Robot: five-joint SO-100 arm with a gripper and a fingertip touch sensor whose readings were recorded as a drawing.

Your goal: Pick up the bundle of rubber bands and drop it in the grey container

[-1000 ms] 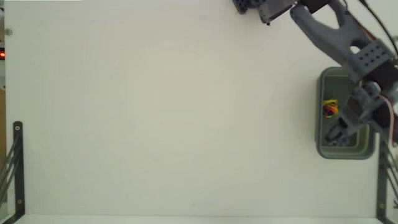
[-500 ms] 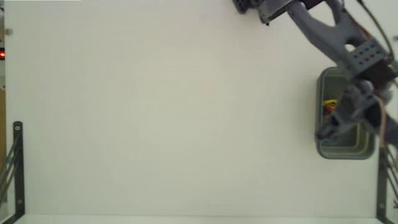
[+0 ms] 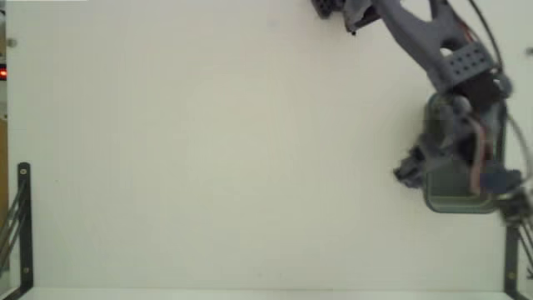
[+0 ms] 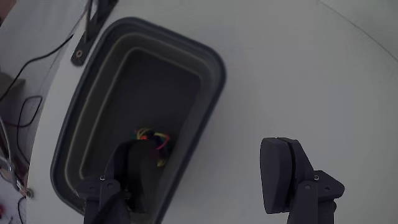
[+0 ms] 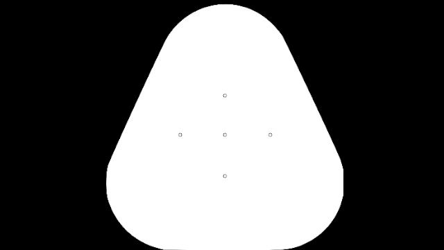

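White tabletop (image 3: 208, 150), bare across most of the fixed view. Grey-green rectangular plastic tub (image 4: 205, 56) at its right edge. Grey two-finger gripper (image 4: 208, 171): jaws spread wide, holding nothing; it has swung left across the tub's rim over the last second. Tiny clump of yellow, red and green rubber bands (image 4: 152, 137) lies on the tub floor, released. Drop looks done; only retreat remains.

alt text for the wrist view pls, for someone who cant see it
The bundle of rubber bands lies on the floor of the grey container, released. The open end effector hangs above with one finger over the tub and the other over the white table beside it.
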